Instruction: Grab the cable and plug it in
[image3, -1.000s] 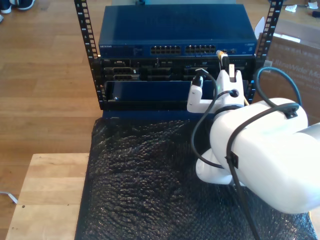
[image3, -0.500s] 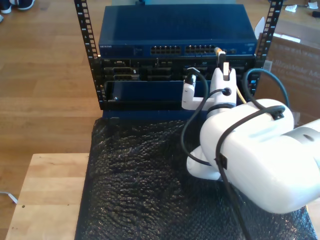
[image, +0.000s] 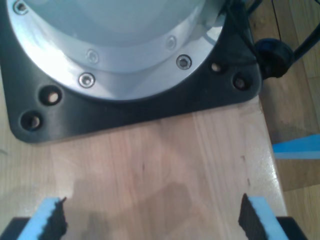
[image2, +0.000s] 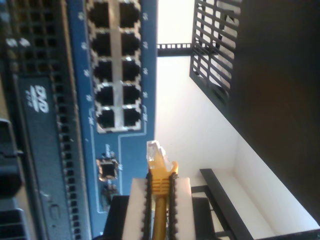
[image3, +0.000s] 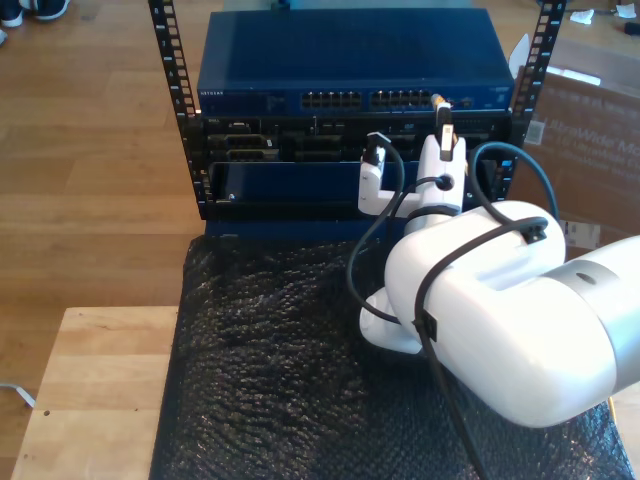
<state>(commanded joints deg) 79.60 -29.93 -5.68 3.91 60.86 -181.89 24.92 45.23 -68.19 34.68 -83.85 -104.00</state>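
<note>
Wooden worktop (image: 165, 165) lies under my first gripper (image: 150, 220), jaws wide. My second gripper (image2: 160, 210) pinches the cable (image2: 159, 175), its plug just beyond the jaws, near the switch (image2: 117, 65) ports.

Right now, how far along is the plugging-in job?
Grabbing looks done: my second gripper is shut on the thin yellow network cable. In hand: its clear plug sits near the blue network switch, below its port rows. Left: inserting it. My first gripper is open.

Even daylight is recorded throughout; glare is noted on the wooden worktop (image: 150, 165); both wrist views are rendered soft.
</note>
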